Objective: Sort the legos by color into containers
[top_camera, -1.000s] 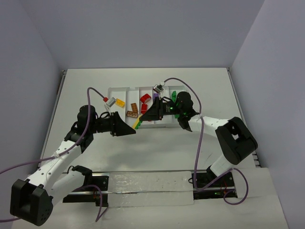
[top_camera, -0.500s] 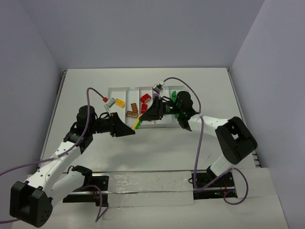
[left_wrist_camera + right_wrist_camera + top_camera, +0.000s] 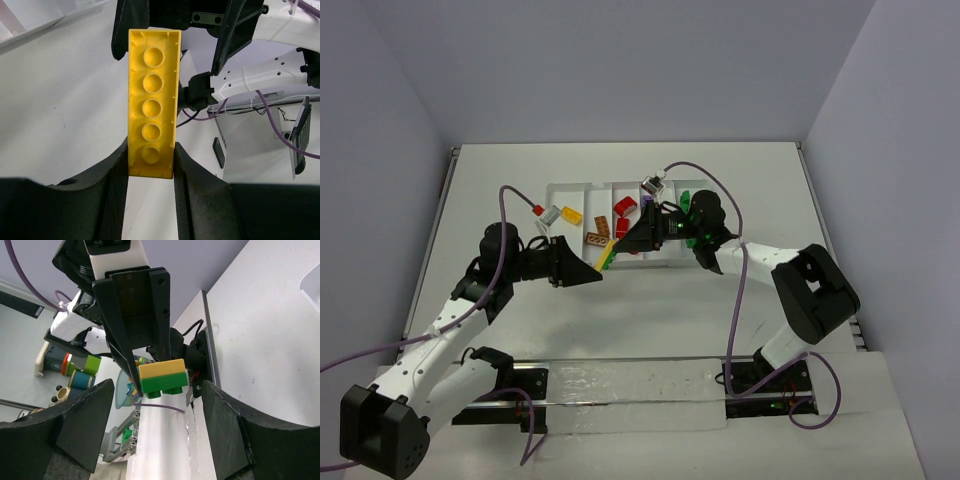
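Tabletop from above: the white table (image 3: 500,180) is walled at 9, 12 and 3 o'clock. Bare surface lies broad at 6 o'clock of both grippers, down to the arm bases. The white tray (image 3: 570,192) sits toward 12 o'clock, with open table all round it. It holds a short yellow brick (image 3: 570,213), orange-brown bricks (image 3: 598,232), red bricks (image 3: 623,215), a purple brick (image 3: 648,200) and green bricks (image 3: 685,200). The left gripper (image 3: 592,270) reaches toward 3 o'clock, pinching a long yellow-and-green brick (image 3: 609,258) that slants at the tray's near rim. The right gripper (image 3: 638,238) comes in from 3 o'clock to the brick's far end.

Left wrist view: the yellow-and-green brick (image 3: 152,102) shows its hollow yellow underside. Its 6 o'clock end is clamped between the left gripper's (image 3: 150,162) fingers (image 3: 117,175). The right gripper's dark fingers (image 3: 131,25) flank its 12 o'clock end.

Right wrist view: the brick (image 3: 162,377) is seen end-on, yellow over green. The right gripper (image 3: 157,407) is spread wide, with a clear gap between the brick and each finger (image 3: 85,425). White table stretches free toward 2 o'clock.
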`<move>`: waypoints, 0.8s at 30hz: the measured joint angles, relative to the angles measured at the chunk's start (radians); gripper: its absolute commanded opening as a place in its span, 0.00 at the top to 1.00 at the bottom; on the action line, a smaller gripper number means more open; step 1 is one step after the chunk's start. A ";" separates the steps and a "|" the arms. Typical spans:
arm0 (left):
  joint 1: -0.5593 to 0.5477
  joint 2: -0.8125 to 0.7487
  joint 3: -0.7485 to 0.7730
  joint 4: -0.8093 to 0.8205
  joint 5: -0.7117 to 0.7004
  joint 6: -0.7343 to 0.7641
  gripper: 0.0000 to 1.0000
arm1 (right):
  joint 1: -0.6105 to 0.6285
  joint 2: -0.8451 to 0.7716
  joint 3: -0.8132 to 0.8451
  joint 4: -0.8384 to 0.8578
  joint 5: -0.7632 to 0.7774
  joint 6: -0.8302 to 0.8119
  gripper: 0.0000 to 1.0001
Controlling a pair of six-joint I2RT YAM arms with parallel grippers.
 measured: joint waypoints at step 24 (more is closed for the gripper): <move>0.000 -0.006 0.005 0.051 0.004 -0.049 1.00 | 0.045 0.014 -0.007 0.045 -0.015 0.006 0.36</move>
